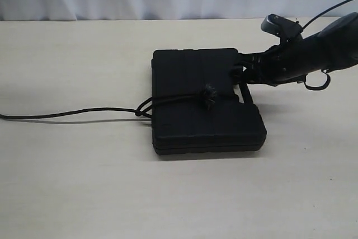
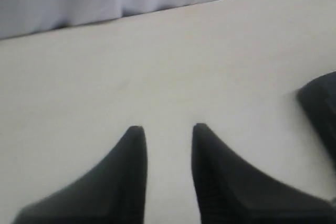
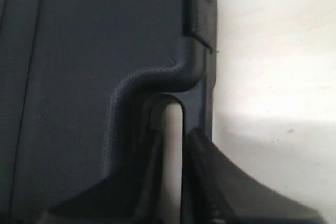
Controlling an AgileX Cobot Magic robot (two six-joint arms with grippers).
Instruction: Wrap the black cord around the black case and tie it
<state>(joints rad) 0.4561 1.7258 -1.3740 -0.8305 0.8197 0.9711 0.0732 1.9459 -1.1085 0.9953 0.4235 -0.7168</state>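
Right gripper [image 3: 176,140] at the handle [image 3: 198,98] of the stiff black case [image 1: 201,121], grip unclear, left gripper [image 2: 168,129] gaping empty; the limp black cord [image 1: 67,113] is likely best pinched beside its knot [image 1: 208,96].

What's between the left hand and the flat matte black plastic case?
Bare beige tabletop only, in the left wrist view, separates the left hand from the case.

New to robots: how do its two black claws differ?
The left gripper hangs over the pale table, away from the matte black plastic case; the right gripper is at that case's handle. Left's fingers are apart and empty; right's grip is unclear. Both have dark pointed fingers.
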